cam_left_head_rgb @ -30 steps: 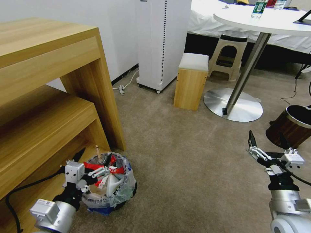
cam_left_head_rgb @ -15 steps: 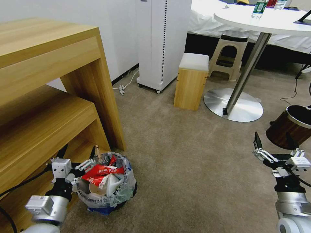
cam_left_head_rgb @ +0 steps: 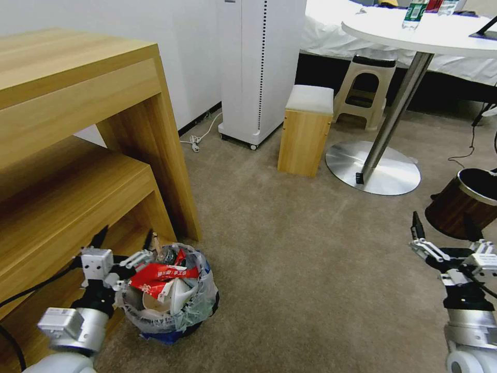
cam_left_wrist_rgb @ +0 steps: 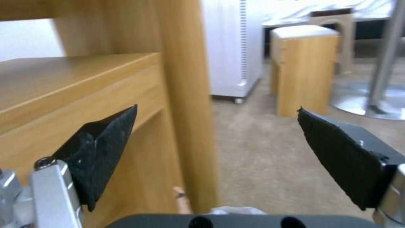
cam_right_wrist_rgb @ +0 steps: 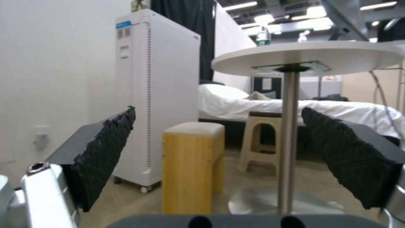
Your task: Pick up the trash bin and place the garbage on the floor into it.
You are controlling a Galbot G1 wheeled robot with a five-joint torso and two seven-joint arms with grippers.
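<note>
The trash bin (cam_left_head_rgb: 178, 316), blue and black with a clear liner, stands on the beige floor (cam_left_head_rgb: 300, 269) beside the wooden desk's leg. Garbage fills it: red wrappers (cam_left_head_rgb: 163, 273), white pieces (cam_left_head_rgb: 173, 296) and a wooden stick (cam_left_head_rgb: 155, 242) poking up at the back. My left gripper (cam_left_head_rgb: 126, 239) hovers open just left of the bin's rim, one finger over the rim's back edge. In the left wrist view the left gripper (cam_left_wrist_rgb: 217, 107) is wide open, with the stick's tip (cam_left_wrist_rgb: 181, 196) below. My right gripper (cam_left_head_rgb: 442, 225) hangs open over bare carpet at the right, also open in the right wrist view (cam_right_wrist_rgb: 217, 109).
The wooden desk (cam_left_head_rgb: 77, 155) with its lower shelf crowds the left. A white tower unit (cam_left_head_rgb: 259, 67), a wooden stool (cam_left_head_rgb: 305, 129), a plastic stool (cam_left_head_rgb: 365, 90) and the round table's steel base (cam_left_head_rgb: 373, 168) stand behind. A brown wood-grain bin (cam_left_head_rgb: 468, 202) is beside the right gripper.
My left gripper has drawn back to the left, from over the bin's contents to beside its rim, still open. The right gripper has barely moved.
</note>
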